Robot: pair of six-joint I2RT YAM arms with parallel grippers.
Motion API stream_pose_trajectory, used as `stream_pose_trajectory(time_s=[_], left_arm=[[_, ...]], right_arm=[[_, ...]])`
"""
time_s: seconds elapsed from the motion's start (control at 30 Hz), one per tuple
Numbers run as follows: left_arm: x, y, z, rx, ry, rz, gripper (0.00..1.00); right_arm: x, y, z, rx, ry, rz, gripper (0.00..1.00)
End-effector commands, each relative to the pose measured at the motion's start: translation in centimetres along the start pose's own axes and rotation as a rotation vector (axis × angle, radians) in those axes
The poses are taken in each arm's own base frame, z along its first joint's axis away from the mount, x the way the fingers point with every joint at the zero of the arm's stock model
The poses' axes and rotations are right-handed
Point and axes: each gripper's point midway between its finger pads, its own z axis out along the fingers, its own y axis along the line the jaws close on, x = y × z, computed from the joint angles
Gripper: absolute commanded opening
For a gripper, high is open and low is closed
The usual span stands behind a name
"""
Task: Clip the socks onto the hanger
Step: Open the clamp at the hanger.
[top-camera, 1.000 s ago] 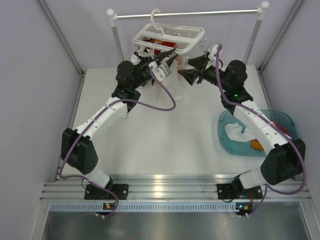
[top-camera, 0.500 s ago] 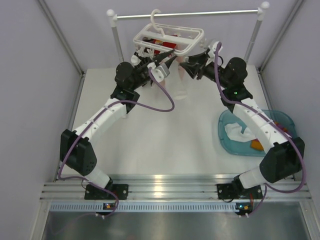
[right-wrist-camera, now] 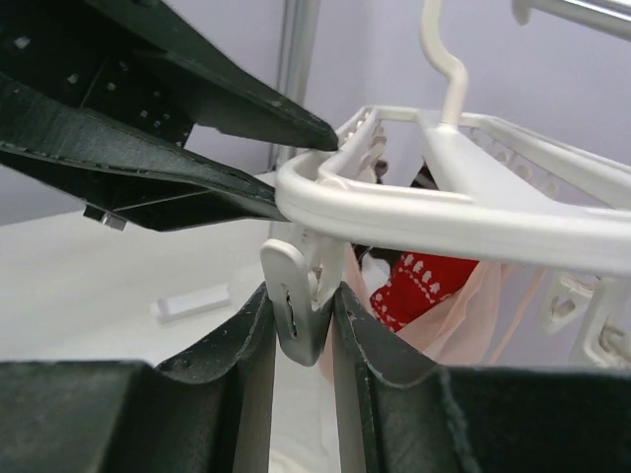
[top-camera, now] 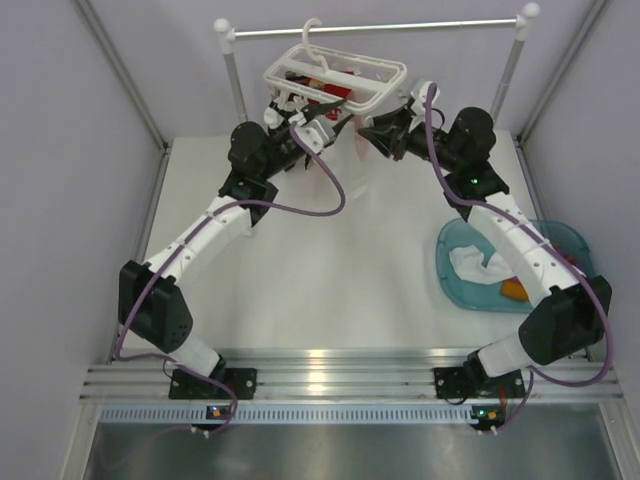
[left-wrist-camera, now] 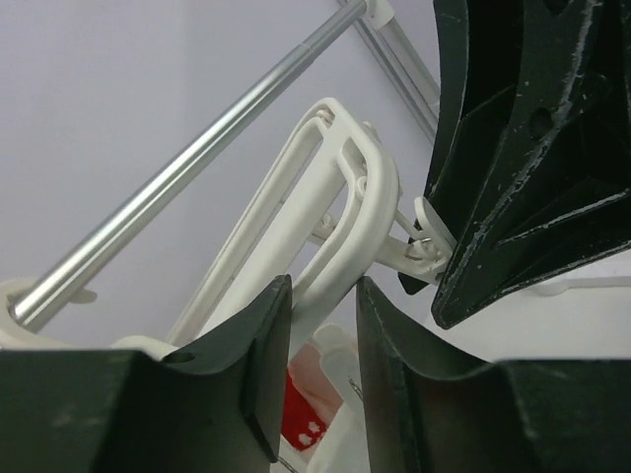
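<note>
The white slatted hanger [top-camera: 383,82] hangs by its hook from the silver rail. My left gripper [top-camera: 318,112] is partly open around the hanger's frame bar [left-wrist-camera: 340,232]; in the right wrist view its black fingertips [right-wrist-camera: 320,138] straddle the rim corner. My right gripper [top-camera: 372,130] is shut on a small white dangling clip [right-wrist-camera: 299,301], squeezing it under the rim [right-wrist-camera: 473,217]. A red patterned sock [right-wrist-camera: 424,281] and a pale pink sock [right-wrist-camera: 463,320] hang under the hanger behind the clip. What holds the pink sock's top is hidden.
A blue tray [top-camera: 572,236] at the right holds a white sock [top-camera: 470,262] and an orange sock [top-camera: 515,292]. The rail [top-camera: 400,27] stands on two silver posts at the back. A small white piece [right-wrist-camera: 192,304] lies on the table below the hanger.
Both grippers have stayed at the hanger's front edge. The pale pink sock between them has hardly moved. The hanger has hardly moved.
</note>
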Motion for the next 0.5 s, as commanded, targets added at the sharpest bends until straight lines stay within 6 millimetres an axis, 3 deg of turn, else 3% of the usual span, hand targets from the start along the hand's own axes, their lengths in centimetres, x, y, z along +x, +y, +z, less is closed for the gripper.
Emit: stream_pose_trajectory(time_s=[0.0, 0.17, 0.47], left_arm=[[-1.5, -0.3, -0.7, 0.004, 0.03, -0.238, 0.39], [-3.5, -0.1, -1.9, -0.014, 0.034, -0.411, 0.51], [-5.2, 1.1, -3.8, -0.119, 0.091, -0.843, 0.53]], right_arm=[[-2.8, 2.1, 0.1, -0.115, -0.021, -0.032, 0.0], [-2.8, 3.1, 0.1, -0.179, -0.004, 0.002, 0.0], [-2.6, 3.5, 0.7, -0.225, 0.038, 0.086, 0.0]])
